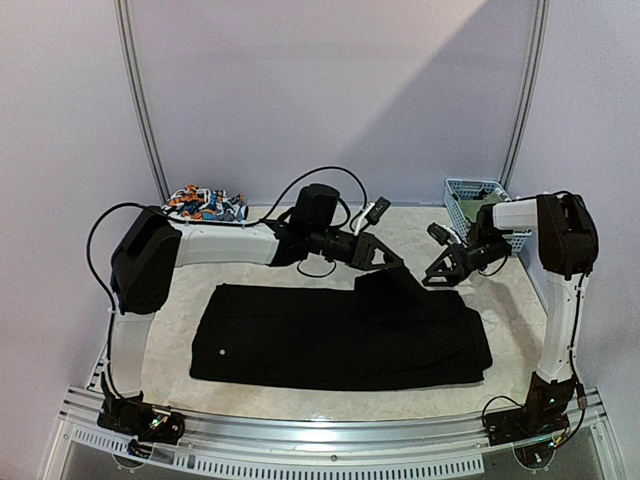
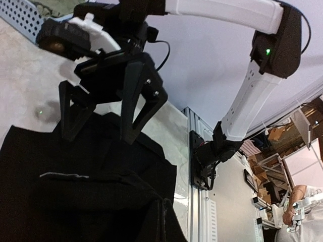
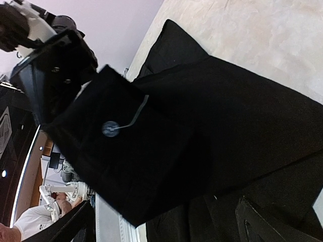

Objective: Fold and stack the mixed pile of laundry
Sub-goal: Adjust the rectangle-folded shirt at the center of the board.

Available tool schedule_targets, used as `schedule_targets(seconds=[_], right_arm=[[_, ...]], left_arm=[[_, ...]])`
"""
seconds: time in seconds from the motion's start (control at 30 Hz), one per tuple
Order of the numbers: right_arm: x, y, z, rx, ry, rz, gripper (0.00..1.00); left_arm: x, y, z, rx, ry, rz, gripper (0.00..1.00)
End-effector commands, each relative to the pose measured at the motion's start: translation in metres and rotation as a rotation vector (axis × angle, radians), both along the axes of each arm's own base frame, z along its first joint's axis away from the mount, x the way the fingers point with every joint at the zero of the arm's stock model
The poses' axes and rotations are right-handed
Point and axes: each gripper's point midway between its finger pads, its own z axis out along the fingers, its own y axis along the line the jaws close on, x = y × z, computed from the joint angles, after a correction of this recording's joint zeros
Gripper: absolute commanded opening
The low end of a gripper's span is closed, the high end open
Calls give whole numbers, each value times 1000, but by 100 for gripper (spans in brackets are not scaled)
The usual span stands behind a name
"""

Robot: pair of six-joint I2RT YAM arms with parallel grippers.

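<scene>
At the back left corner of the desk (image 1: 180, 310) lies the orange-blue-white print (image 1: 205, 205), bunched against the wall. No writing on it can be made out.

The left arm reaches across to the middle. The left hand (image 1: 393, 261) is pinched together on a corner of the long black trousers (image 1: 340, 335) and holds that flap raised off the desk. The right wrist view shows a pale button (image 3: 109, 127) on the lifted flap, with a thin pale strip beside it that is too small to read. The rest of the trousers lies flat and spread across the middle of the desk, nearer the arm bases.

Just to the right of the raised corner, the right hand (image 1: 445, 280) hangs with its fingers spread wide over the trousers' far right edge, gripping nothing. Whether its tips touch the cloth cannot be told.

At the back right stands the light-blue lattice basket (image 1: 470, 195).
</scene>
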Motion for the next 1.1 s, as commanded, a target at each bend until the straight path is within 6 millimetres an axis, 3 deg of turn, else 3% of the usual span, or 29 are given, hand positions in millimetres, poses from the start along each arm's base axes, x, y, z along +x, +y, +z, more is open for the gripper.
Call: schedule_targets(seconds=[0.0, 0.1, 0.23, 0.4, 0.5, 0.67, 0.87, 1.07], right_arm=[[-27, 6, 51, 115, 100, -1, 99], [-27, 4, 53, 73, 44, 0, 99], [-23, 2, 50, 1, -24, -9, 99], [-14, -1, 55, -61, -98, -33, 99], [-11, -5, 57, -105, -142, -51, 99], [-19, -10, 57, -156, -174, -55, 99], [-31, -17, 50, -223, -230, -54, 99], [-32, -18, 49, -235, -251, -60, 99]], left_arm=[[-27, 29, -18, 176, -6, -5, 0], [-57, 62, -47, 305, 38, -33, 0], [-99, 102, -63, 410, 83, -73, 0], [-112, 156, -81, 563, 57, 13, 0], [-92, 177, -87, 618, 27, 117, 0], [-55, 196, -78, 645, -24, 211, 0], [-29, 226, -66, 722, -30, 157, 0], [-2, 260, -78, 868, -49, 149, 1]])
